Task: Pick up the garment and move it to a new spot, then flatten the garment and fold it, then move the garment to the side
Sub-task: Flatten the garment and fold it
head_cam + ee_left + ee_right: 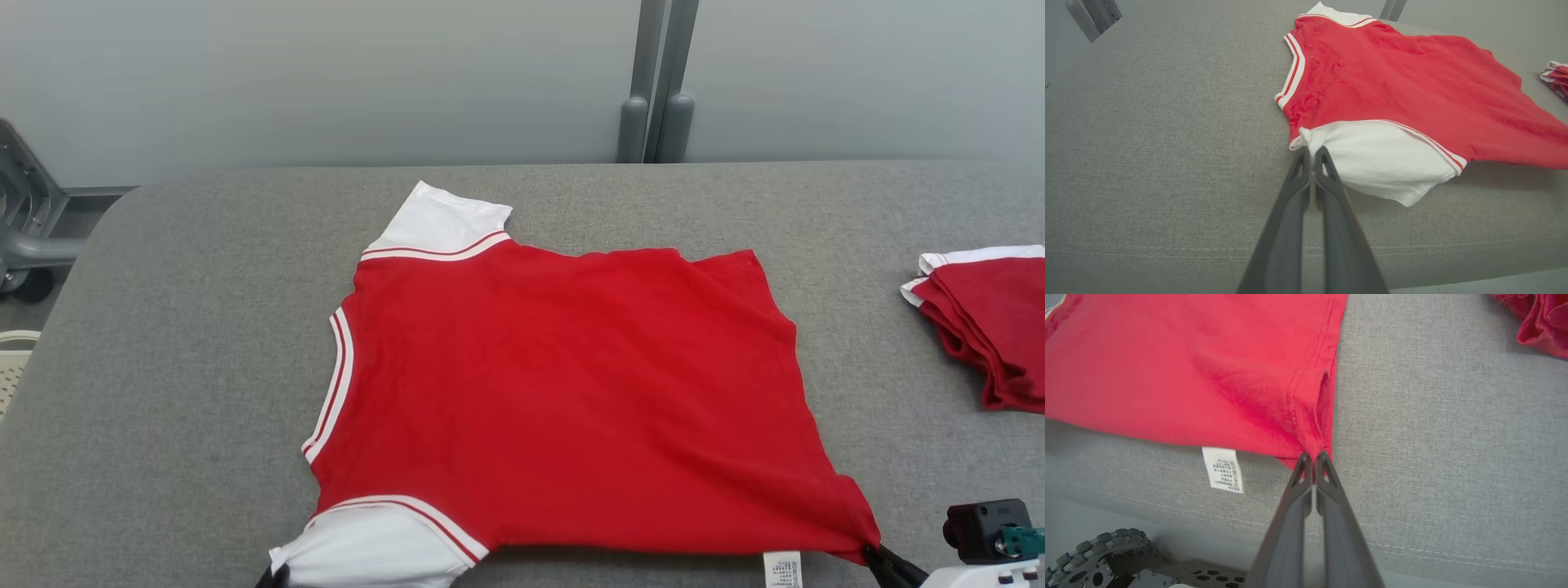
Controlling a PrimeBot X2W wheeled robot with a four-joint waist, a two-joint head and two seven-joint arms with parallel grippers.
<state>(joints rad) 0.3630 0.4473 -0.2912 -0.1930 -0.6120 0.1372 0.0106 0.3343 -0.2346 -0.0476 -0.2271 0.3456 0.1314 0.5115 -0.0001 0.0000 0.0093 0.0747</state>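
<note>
Left tool (1312,154): clamps garment (1412,90) sleeve (1384,159) | right tool (1314,458): clamps hem corner (1309,443)

Red garment (571,392), white sleeves, grey table (180,367)

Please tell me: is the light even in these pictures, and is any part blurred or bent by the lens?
Head view: soft, even light, no glare; the red shirt is sharp. Left wrist view: the lens curves the grey table, and the left gripper blurs toward the camera. Right wrist view: the care label is clear, its print unreadable; the right gripper blurs low down.
</note>
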